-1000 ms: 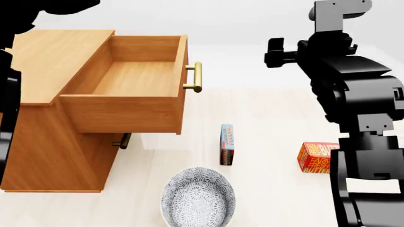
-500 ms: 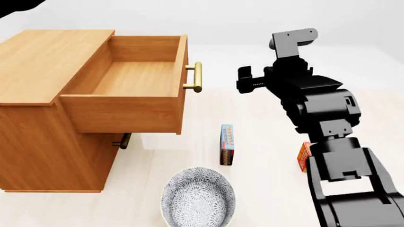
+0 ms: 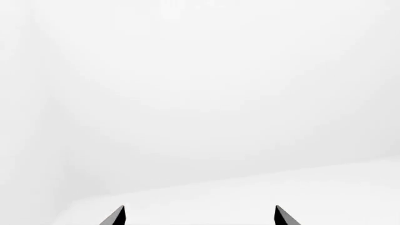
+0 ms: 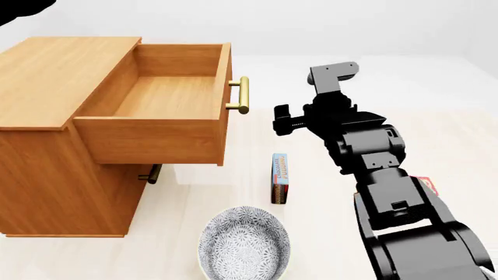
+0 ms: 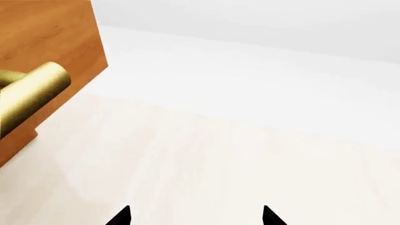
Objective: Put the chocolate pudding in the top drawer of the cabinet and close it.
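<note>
Standing on edge, chocolate pudding (image 4: pixel 279 178) sits apart from top drawer (image 4: pixel 160 111); right pincer (image 5: pixel 195 216) released, empty.

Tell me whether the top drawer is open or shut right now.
Open. The top drawer juts out from the cabinet, its bare wooden floor showing.

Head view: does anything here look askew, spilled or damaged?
Nothing spilled or damaged. The chocolate pudding stands on its narrow edge on the floor rather than lying flat, clear of the patterned bowl. The top drawer is pulled fully open and empty. The right gripper holds nothing.
</note>
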{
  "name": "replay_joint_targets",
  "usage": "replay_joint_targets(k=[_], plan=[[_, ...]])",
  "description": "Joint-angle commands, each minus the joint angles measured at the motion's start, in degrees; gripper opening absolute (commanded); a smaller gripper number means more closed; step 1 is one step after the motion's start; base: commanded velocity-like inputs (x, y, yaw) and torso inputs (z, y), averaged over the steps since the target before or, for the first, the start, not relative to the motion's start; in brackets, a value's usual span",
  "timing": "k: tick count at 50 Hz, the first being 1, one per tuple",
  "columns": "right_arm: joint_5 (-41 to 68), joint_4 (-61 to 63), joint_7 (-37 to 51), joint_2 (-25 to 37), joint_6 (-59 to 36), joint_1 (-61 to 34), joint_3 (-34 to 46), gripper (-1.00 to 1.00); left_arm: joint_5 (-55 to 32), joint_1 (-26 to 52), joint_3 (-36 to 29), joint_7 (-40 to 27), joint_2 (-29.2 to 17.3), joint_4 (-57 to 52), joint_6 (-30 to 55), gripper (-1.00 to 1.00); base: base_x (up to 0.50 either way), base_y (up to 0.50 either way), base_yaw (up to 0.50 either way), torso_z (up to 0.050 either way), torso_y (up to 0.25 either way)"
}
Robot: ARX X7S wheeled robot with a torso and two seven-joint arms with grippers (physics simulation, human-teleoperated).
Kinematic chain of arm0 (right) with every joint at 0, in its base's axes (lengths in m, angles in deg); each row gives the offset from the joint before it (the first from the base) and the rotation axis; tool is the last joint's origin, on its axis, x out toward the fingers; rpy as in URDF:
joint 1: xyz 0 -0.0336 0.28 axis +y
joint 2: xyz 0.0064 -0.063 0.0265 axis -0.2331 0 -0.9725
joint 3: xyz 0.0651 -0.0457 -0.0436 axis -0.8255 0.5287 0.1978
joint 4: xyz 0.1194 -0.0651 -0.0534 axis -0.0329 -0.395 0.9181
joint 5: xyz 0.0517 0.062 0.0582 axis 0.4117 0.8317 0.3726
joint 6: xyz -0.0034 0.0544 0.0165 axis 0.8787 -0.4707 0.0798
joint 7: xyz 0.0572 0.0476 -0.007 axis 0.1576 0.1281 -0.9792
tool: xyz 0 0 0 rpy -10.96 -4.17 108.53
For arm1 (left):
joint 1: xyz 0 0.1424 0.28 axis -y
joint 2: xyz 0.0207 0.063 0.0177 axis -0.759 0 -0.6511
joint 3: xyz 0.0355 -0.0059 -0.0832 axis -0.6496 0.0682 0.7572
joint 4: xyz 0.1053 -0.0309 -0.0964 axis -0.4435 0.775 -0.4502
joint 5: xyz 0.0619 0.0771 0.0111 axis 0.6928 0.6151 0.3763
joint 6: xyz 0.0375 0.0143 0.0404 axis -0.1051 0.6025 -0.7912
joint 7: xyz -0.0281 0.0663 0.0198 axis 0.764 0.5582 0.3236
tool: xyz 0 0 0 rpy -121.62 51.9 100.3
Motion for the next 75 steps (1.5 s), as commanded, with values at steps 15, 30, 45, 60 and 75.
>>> replay_joint_targets(k=[15,30,45,60,75], plan=[[10.59,-13.61,-0.82,-3.61,6.74,-1.85,9.36,1.0,0.18,0.28,-0.31,-1.14,0.03,-0.05,1.08,1.0,0.0,0.0,0.0,0.0,0.0],[20.44,-13.65,-0.31,-3.61,5.16,-0.77,17.19,1.0,0.27,0.75,-0.9,-0.99,0.05,0.18,2.06,1.0,0.0,0.0,0.0,0.0,0.0],[25.42,-13.63,-0.63,-3.62,2.86,-0.15,21.49,1.0,0.37,0.88,-1.11,-1.13,0.05,0.21,2.36,1.0,0.0,0.0,0.0,0.0,0.0],[22.79,-13.67,0.01,-3.52,1.65,1.39,17.53,1.0,0.33,0.98,-1.19,-1.18,0.07,0.29,2.61,1.0,0.0,0.0,0.0,0.0,0.0],[14.91,-13.69,0.12,-3.4,0.61,3.26,6.82,1.0,0.33,1.17,-1.41,-1.07,0.08,0.4,2.99,1.0,0.0,0.0,0.0,0.0,0.0]])
